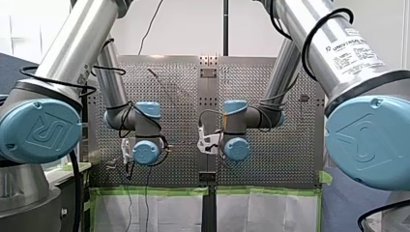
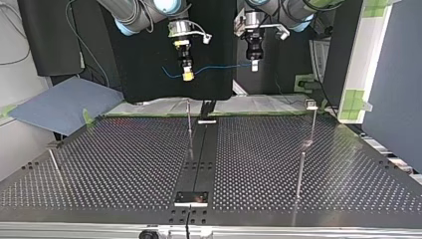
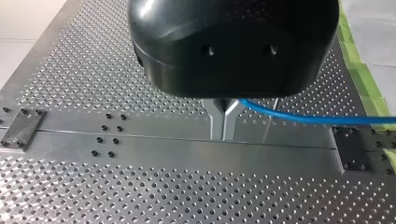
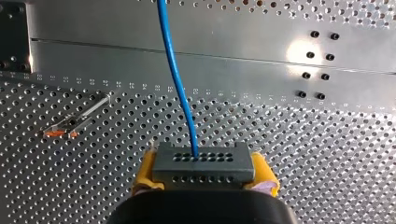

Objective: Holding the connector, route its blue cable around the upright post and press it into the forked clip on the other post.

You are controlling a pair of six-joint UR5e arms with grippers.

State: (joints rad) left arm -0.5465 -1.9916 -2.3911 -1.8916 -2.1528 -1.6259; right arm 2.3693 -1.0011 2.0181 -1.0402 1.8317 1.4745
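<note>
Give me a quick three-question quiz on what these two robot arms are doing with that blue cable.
1. True or false: the blue cable already lies on the table.
2. Which tool grips the grey connector: A, my left tool, or B, my right tool?
3. Fill in: my right tool's pads are ____.

Key: 1 false, it hangs between the two tools, above the table. 2 B. 3 yellow.
</note>
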